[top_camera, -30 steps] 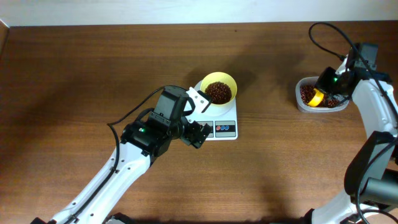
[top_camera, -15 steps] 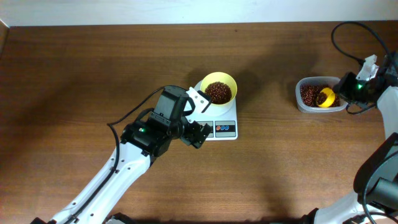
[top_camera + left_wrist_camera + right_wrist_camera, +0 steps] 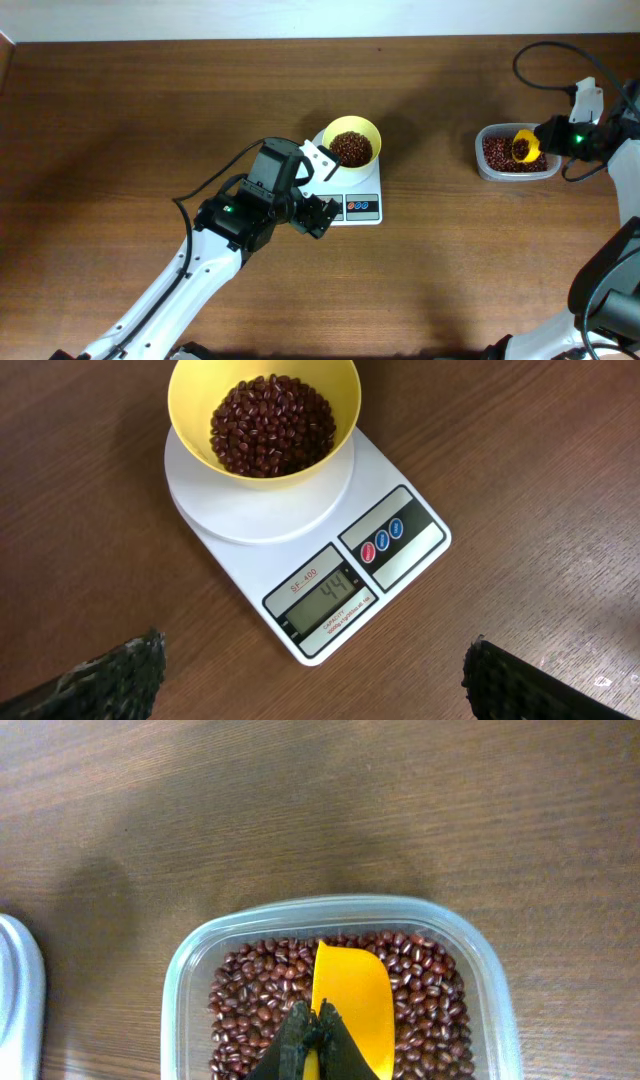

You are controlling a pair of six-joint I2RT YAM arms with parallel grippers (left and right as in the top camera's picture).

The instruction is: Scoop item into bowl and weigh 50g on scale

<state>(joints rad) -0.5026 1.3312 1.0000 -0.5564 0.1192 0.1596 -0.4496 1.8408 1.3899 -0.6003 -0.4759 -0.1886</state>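
Observation:
The pale-yellow bowl holds reddish-brown beans and sits on the white scale, whose display reads 44. My left gripper is open and empty, hovering just in front of the scale. My right gripper is shut on the yellow scoop. The scoop blade lies over the beans in the clear tub at the right.
The brown wooden table runs to a white wall at the back. A black cable loops above the tub near the right arm. A white rounded edge shows at the left of the right wrist view.
My right arm swung out to the right of the tub, and the scoop now points left into the beans from that side. The left arm, bowl and scale have not moved.

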